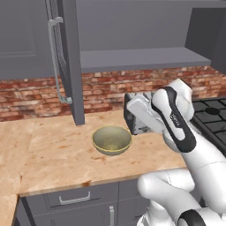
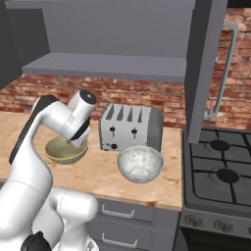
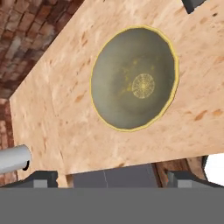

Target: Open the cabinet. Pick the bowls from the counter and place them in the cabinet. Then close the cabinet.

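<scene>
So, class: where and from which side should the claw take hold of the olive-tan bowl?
Grip the olive-tan bowl by its thin rim, coming from above: it sits upright and open-mouthed on the counter, too wide to span whole, so one finger goes inside and one outside.

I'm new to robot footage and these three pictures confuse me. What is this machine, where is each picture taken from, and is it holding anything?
It is a white robot arm in a computer-rendered kitchen. Two pictures come from cameras behind the arm, one to its left and one to its right, so they show the same scene from two sides. The third comes from a camera on the arm's hand, looking down along its pincer.

On the tan counter sit an olive bowl, a white marbled bowl and a silver toaster. A gas stove stands beside the counter. Above, the grey cabinet has both doors swung open.

The pincer is open and holds nothing. It hangs above the olive bowl, probably about to pick it up.
</scene>
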{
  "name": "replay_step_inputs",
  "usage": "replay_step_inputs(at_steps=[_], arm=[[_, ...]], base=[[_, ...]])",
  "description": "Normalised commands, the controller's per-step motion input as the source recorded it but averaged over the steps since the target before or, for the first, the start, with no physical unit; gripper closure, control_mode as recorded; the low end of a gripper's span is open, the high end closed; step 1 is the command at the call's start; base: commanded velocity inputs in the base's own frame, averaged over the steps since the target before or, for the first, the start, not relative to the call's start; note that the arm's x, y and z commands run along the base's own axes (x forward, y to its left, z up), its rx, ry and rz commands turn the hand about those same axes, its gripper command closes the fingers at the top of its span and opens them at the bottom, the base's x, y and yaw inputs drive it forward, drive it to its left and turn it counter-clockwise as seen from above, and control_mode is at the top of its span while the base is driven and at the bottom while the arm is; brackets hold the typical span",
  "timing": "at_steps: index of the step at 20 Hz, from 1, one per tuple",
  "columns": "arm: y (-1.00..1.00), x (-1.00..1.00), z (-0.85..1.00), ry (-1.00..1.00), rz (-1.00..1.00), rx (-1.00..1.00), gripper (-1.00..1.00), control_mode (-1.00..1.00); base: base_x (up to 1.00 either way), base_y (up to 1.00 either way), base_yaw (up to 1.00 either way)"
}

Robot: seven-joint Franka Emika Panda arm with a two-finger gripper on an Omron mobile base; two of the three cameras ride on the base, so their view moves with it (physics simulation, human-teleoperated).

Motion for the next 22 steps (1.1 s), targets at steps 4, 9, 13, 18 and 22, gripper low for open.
replay_step_inputs(at_steps=[4,9,13,18,22], arm=[[-0.15,0.0,-0.36,0.05,-0.09,-0.09,-1.0,-1.0],[-0.05,0.06,-0.31,0.01,-0.07,-0.07,-1.0,-1.0],[0.0,0.11,-0.28,0.0,-0.03,-0.04,-1.0,-1.0],[-0.02,0.07,-0.33,0.0,-0.02,-0.01,-1.0,-1.0],[-0.05,0.05,-0.33,0.0,-0.02,0.0,-1.0,-1.0]], base=[[0.0,0.0,0.0],[0.0,0.0,0.0],[0.0,0.0,0.0],[0.0,0.0,0.0],[0.0,0.0,0.0]])
